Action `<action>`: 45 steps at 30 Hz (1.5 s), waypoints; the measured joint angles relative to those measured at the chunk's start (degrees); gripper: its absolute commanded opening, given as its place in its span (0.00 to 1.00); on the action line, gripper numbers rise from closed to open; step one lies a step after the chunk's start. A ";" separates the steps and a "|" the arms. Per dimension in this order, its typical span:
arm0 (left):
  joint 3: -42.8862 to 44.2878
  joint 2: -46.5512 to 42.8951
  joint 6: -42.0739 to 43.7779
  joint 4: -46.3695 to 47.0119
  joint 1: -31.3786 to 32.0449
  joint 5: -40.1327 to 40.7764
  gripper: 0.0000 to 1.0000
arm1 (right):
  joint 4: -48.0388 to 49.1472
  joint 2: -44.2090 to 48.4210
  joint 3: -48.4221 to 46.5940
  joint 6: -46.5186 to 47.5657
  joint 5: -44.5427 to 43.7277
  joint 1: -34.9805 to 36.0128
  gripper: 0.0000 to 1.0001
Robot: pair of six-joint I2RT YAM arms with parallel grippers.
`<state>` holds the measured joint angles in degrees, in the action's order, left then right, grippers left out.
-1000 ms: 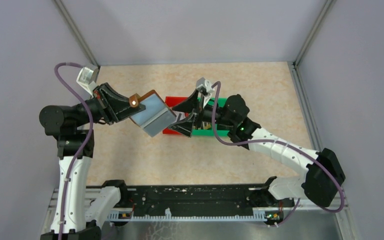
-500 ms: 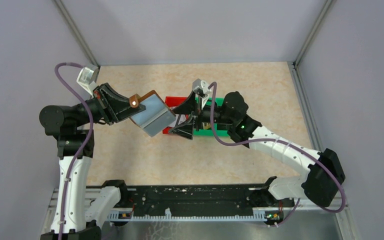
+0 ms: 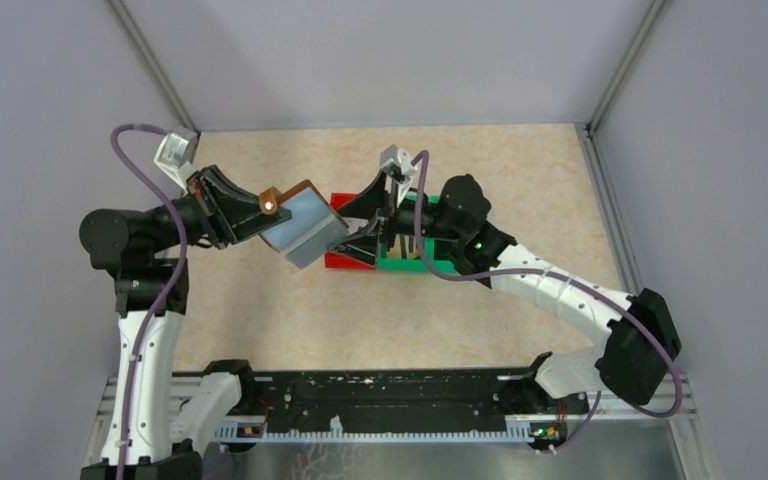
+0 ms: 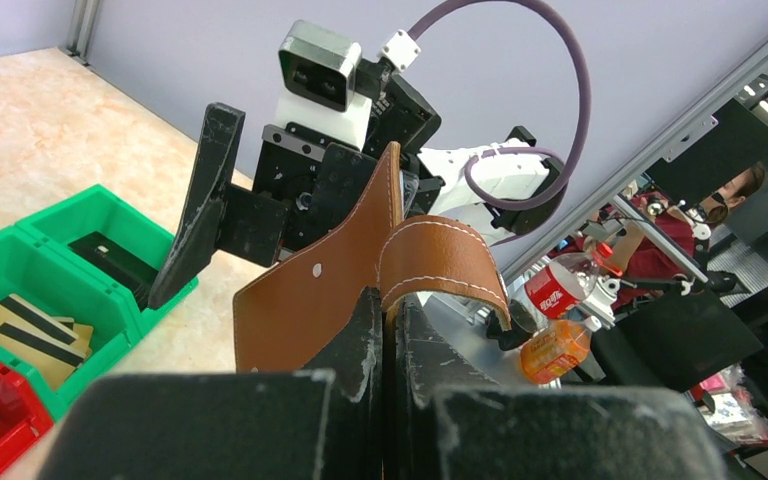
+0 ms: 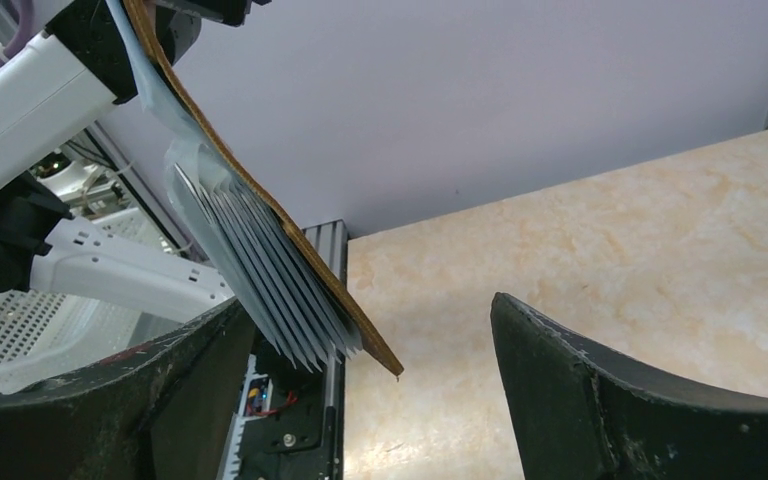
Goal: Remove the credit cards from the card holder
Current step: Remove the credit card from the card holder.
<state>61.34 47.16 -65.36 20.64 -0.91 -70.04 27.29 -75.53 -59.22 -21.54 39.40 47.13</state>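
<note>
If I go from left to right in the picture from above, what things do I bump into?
First the left hand → card holder → right hand → green bin.

The card holder [image 5: 260,260] runs off the right wrist view's top edge; its pockets' contents cannot be told.

Red bin [image 3: 346,262], green bin [image 3: 412,266] on table [image 3: 290,320]

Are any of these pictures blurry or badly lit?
Top view: even light, sharp throughout, faint shadows. Left wrist view: the left fingers are dark and soft, while the holder is crisp. Right wrist view: the right fingers loom dark, nearly black.
</note>
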 measured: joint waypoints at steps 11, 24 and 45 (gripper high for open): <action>0.00 0.42 -0.61 0.00 0.00 0.02 0.00 | 0.98 -0.76 -2.51 0.04 -4.00 0.17 0.85; 0.00 0.39 -0.83 0.00 0.00 -0.15 0.00 | 6.25 -5.81 -7.52 -1.16 -0.35 3.98 0.85; -1.33 -0.42 10.40 -7.72 -0.20 -1.90 0.75 | 13.27 -10.14 -11.19 -12.09 5.66 4.50 0.02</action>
<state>60.01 46.74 -54.96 12.93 -1.10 -71.94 40.56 -85.67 -70.41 -33.63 45.06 51.64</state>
